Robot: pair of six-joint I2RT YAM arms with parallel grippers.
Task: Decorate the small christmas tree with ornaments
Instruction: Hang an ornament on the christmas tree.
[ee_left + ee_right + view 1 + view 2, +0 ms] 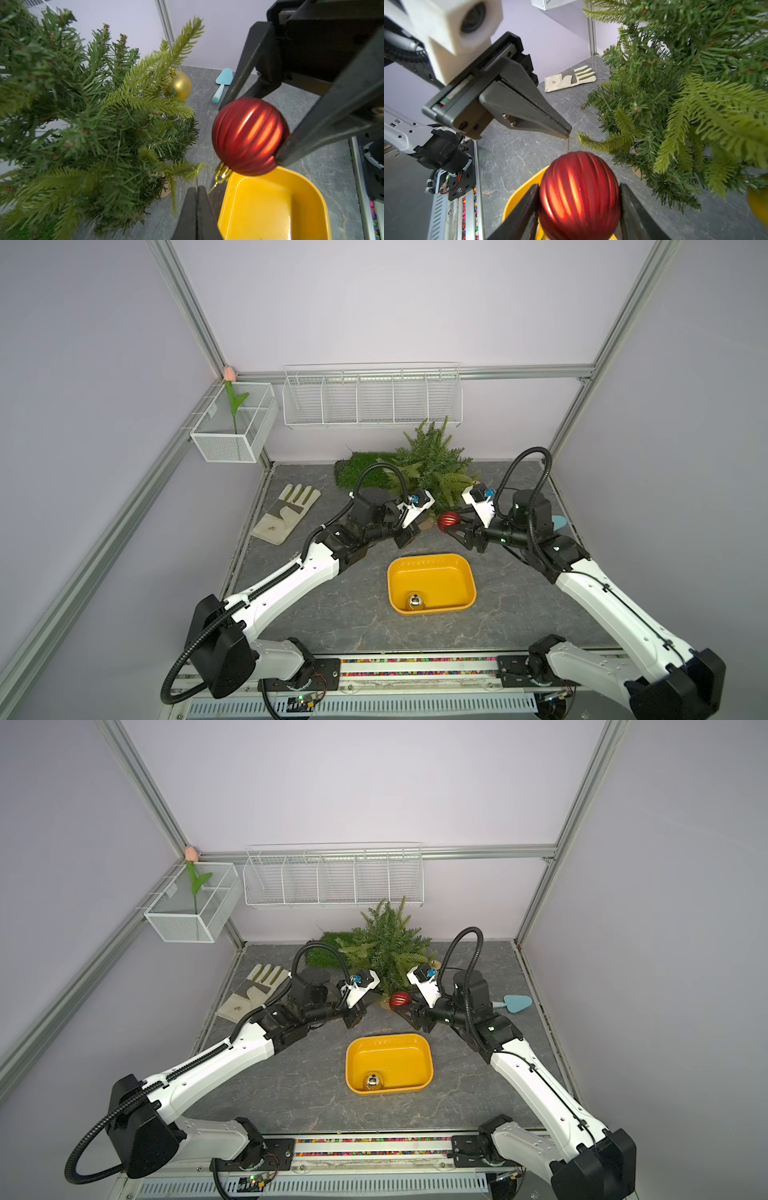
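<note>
Grey marbled tabletop (324, 614), lilac walls: we see the tree (430, 466) at the far edge, a gold bauble (180, 84) among its right branches. Just before it, the right gripper (456, 529) clasps the red bauble (448, 521) between part-open jaws; the left gripper (569, 133), fully closed, pinches its thread (568, 144). A silver bauble (415, 601) lies in the yellow tub (432, 568).

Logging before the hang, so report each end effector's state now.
Left end effector: closed, pinching the gold thread of the red ornament.
Right end effector: closed on the red ornament.
</note>
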